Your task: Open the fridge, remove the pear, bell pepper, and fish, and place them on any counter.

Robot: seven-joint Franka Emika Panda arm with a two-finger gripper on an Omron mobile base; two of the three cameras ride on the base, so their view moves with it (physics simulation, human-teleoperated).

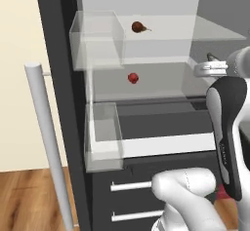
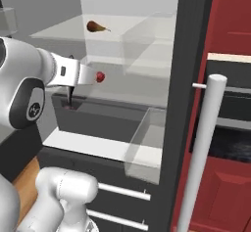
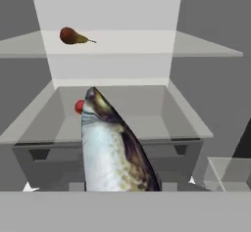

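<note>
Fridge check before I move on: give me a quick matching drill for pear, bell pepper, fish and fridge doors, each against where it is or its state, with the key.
Things:
1. pear
2. bell pepper
3. fish
4. fridge doors

Places or states:
A. swung open
B. on the upper shelf
C. held in the gripper, close to the hand camera
D. on the shelf below the upper one

Pairs: 1-B, 2-D, 3-C, 4-A
</note>
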